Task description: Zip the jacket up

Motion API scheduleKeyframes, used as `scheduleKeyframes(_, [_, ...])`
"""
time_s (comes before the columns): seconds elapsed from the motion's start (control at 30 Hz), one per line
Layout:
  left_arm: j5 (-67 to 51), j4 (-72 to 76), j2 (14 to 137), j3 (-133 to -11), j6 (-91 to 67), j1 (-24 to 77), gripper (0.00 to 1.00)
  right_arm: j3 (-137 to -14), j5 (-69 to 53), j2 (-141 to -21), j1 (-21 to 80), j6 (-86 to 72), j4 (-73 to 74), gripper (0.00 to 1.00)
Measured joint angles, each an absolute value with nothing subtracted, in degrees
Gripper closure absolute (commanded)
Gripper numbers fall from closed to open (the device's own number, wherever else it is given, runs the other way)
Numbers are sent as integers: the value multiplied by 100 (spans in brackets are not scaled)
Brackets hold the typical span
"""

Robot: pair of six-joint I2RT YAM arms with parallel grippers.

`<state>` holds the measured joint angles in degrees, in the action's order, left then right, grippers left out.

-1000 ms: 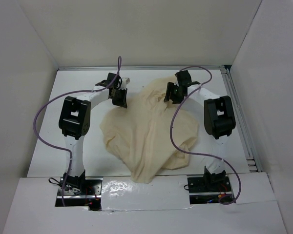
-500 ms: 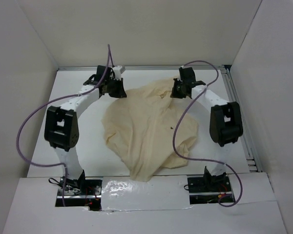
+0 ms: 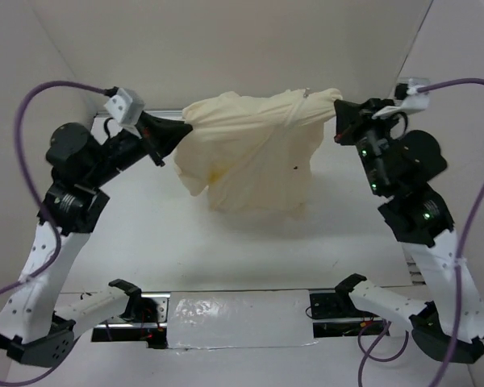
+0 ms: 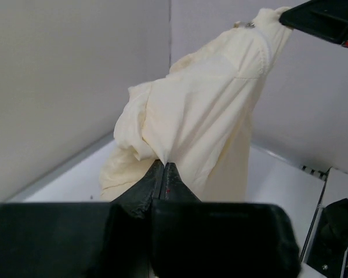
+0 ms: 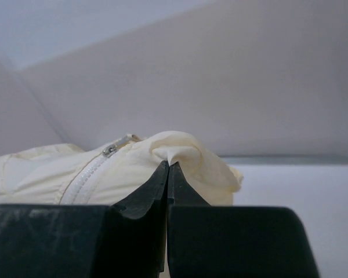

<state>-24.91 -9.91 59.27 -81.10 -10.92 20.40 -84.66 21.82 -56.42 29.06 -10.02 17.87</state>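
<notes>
The pale cream jacket (image 3: 254,153) hangs in the air, stretched between both raised arms above the white table (image 3: 185,242). My left gripper (image 3: 177,129) is shut on a fold at the jacket's left end, seen pinched at its tips (image 4: 164,164). My right gripper (image 3: 339,109) is shut on the other end, its tips (image 5: 169,165) biting a fold of the jacket (image 5: 185,150). A white zipper (image 5: 84,174) with a small metal end piece (image 5: 111,149) runs just left of that grip. The zipper pull is visible.
White enclosure walls (image 3: 250,48) stand close behind and to both sides. Purple cables (image 3: 32,105) loop off each arm. Both arm bases (image 3: 133,306) sit at the near edge.
Both arms have risen from the table and lifted the jacket, which lay crumpled before and now hangs stretched between them. The right gripper closed on the fabric.
</notes>
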Motion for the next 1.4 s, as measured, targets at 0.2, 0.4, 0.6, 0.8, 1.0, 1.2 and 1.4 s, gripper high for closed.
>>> scheduleKeyframes(0.2, [-3096, -1221, 5275, -9120, -1096, 2143, 100, -10206, 1616, -5489, 3581, -692, 2541, 100])
scheduleKeyframes(0.4, [-3791, -1463, 5481, -10427, -1203, 2134, 100, -11441, 797, -5653, 3726, -563, 2993, 100])
scheduleKeyframes(0.6, [-3256, -1525, 6300, -10608, -1216, 2034, 100, -11743, 1758, -6482, 3588, -257, 3015, 100])
scheduleKeyframes(0.8, [-2174, -980, 7450, -9013, -1186, 1433, 100, -10746, 2375, -7950, 2659, -657, 2740, 100])
scheduleKeyframes(1.0, [-1984, -526, 9981, -7961, -1098, 738, 49, -9096, 1695, -9717, 2344, -1245, 2628, 65])
scheduleKeyframes(1.2, [-1835, -1070, 11485, -8731, -1048, 303, 1, -9076, 1245, -10770, 2161, -1634, 2803, 0])
scheduleKeyframes(1.4, [-2158, -996, 10812, -8982, -1210, 191, 1, -8849, 746, -9963, 1568, -1994, 2650, 0])
